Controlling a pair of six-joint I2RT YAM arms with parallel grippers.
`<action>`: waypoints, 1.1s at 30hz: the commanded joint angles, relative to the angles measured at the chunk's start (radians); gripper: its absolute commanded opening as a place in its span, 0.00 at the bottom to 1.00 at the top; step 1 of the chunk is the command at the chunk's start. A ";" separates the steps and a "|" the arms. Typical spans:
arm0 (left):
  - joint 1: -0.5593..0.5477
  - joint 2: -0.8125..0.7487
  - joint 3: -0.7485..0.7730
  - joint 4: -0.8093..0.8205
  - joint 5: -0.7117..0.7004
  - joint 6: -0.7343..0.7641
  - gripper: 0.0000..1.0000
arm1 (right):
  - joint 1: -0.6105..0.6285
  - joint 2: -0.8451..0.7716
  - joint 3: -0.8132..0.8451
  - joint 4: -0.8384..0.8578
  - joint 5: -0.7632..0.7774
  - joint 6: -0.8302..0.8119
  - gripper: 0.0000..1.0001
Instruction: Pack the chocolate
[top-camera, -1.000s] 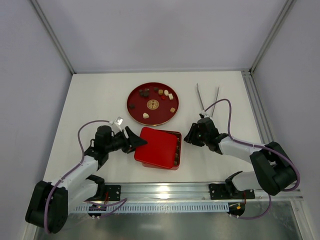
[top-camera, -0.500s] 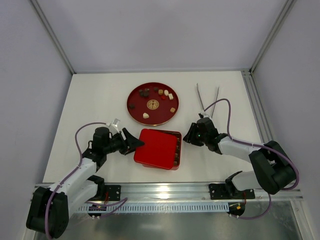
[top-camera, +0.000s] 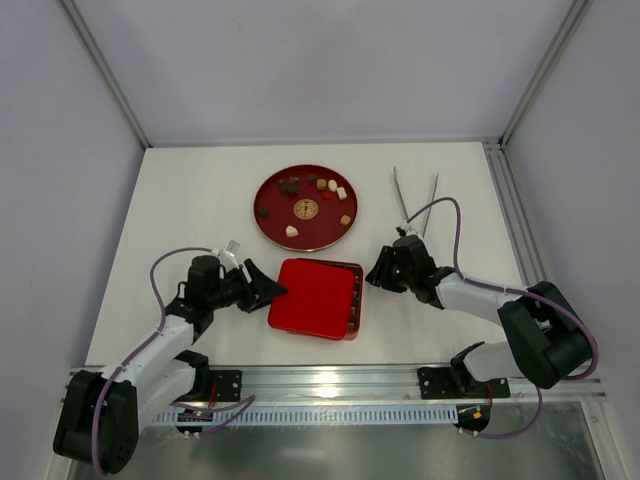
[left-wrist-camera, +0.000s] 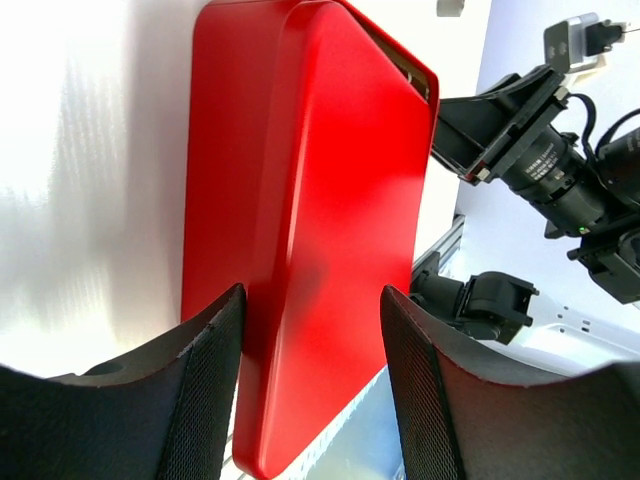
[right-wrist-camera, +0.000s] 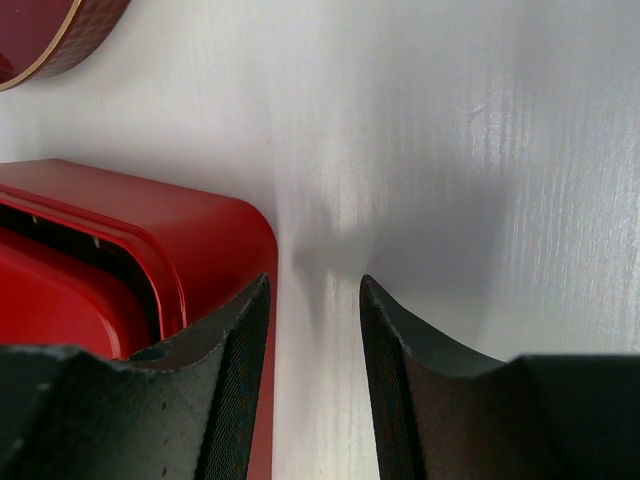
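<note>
The chocolate (top-camera: 289, 185) lies as several small dark, light brown and cream pieces on a round red plate (top-camera: 270, 228) at the table's middle back. A square red box with its flat red lid (top-camera: 313, 295) lying slightly askew on it sits just in front of the plate. A strip of brown compartments (top-camera: 355, 300) shows at its right edge. My left gripper (top-camera: 268, 288) is open and empty just left of the lid (left-wrist-camera: 320, 180). My right gripper (top-camera: 378, 272) is open and empty just right of the box's corner (right-wrist-camera: 200, 240).
Metal tongs (top-camera: 415, 195) lie at the back right of the table. The plate's rim (right-wrist-camera: 60, 40) shows at the top left of the right wrist view. The metal rail with the arm bases (top-camera: 330, 385) runs along the near edge.
My left gripper has drawn back a little to the left, away from the lid's left edge. The right arm and the box have hardly moved.
</note>
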 joint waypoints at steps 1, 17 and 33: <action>0.005 0.007 -0.002 -0.014 -0.006 0.022 0.55 | 0.011 0.023 -0.008 -0.012 0.010 0.001 0.43; -0.014 -0.038 0.007 -0.091 -0.087 -0.010 0.52 | 0.048 0.032 0.015 -0.026 0.015 0.018 0.43; -0.066 -0.039 0.056 -0.162 -0.207 -0.077 0.49 | 0.083 0.037 0.043 -0.064 0.028 0.012 0.43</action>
